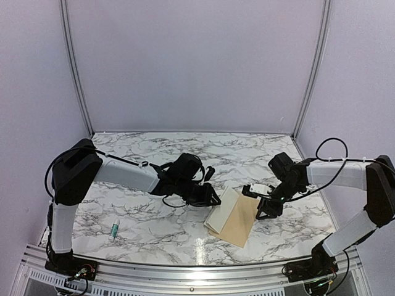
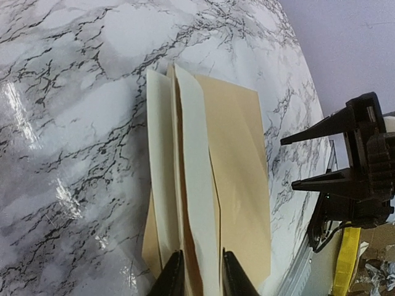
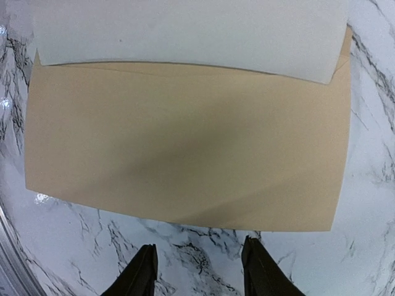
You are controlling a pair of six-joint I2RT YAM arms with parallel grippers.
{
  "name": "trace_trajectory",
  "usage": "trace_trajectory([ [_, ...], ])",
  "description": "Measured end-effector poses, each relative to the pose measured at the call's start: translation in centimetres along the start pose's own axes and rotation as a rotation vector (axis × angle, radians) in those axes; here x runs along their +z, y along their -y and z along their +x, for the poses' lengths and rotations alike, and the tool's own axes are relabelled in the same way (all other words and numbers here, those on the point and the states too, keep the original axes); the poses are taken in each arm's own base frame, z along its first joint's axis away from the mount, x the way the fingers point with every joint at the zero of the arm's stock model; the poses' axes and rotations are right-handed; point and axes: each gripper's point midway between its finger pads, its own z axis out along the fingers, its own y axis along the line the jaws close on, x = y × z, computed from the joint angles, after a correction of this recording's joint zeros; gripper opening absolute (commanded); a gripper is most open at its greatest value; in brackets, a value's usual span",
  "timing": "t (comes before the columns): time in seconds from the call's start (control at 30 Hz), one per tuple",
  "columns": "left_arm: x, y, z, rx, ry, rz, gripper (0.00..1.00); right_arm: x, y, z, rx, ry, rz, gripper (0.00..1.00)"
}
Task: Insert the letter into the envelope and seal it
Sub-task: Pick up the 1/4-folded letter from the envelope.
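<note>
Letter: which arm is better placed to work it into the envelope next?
Probably left: its hand straddles the letter's edge, fingers slightly apart. The right hand hangs open beyond the envelope's opposite edge, over bare marble.

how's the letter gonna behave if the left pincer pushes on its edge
Probably floppy: the letter looks thin and its folded panels gape loosely over the envelope, so a push may buckle it rather than slide it. Likely very light, and apt to skid across the glossy marble table along with the envelope.
</note>
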Motion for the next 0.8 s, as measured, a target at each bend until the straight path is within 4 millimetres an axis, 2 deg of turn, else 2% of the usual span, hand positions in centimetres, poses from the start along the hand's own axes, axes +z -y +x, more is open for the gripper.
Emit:
trace_trajectory([
  [0.23, -0.2, -1.0, 1.3, -0.003, -0.068, -0.047, 0.30, -0.2, -0.3, -1.1, -0.024, 0.025, -0.013, 0.44],
  [0.37, -0.5, -2.2, 1.2, 0.017, -0.054, -0.108, 0.34, -0.6, -0.5, -3.2, -0.053, 0.069, -0.032, 0.44],
  [0.43, -1.2, -3.0, 0.8, 0.040, -0.019, -0.159, 0.35, -0.5, -0.5, -4.5, -0.070, 0.091, -0.046, 0.43],
  [0.5, -2.8, -3.5, 0.2, 0.066, 0.034, -0.216, 0.35, -0.2, -0.6, -5.9, -0.087, 0.113, -0.066, 0.40],
  [0.57, -5.5, -3.2, -1.1, 0.108, 0.125, -0.272, 0.37, 0.3, -0.7, -7.1, -0.104, 0.132, -0.086, 0.39],
  [0.6, -7.6, -2.7, -2.2, 0.135, 0.196, -0.297, 0.48, 0.6, -0.9, -7.6, -0.109, 0.138, -0.096, 0.38],
  [0.67, -10.0, -1.9, -3.7, 0.164, 0.287, -0.324, 0.63, 1.3, -1.3, -8.4, -0.119, 0.145, -0.124, 0.35],
  [0.73, -12.4, -1.1, -5.5, 0.161, 0.391, -0.346, 0.66, 2.1, -1.6, -9.0, -0.123, 0.150, -0.154, 0.33],
  [0.8, -13.4, -1.0, -6.6, 0.143, 0.445, -0.342, 0.65, 2.9, -1.8, -9.4, -0.120, 0.151, -0.179, 0.31],
])
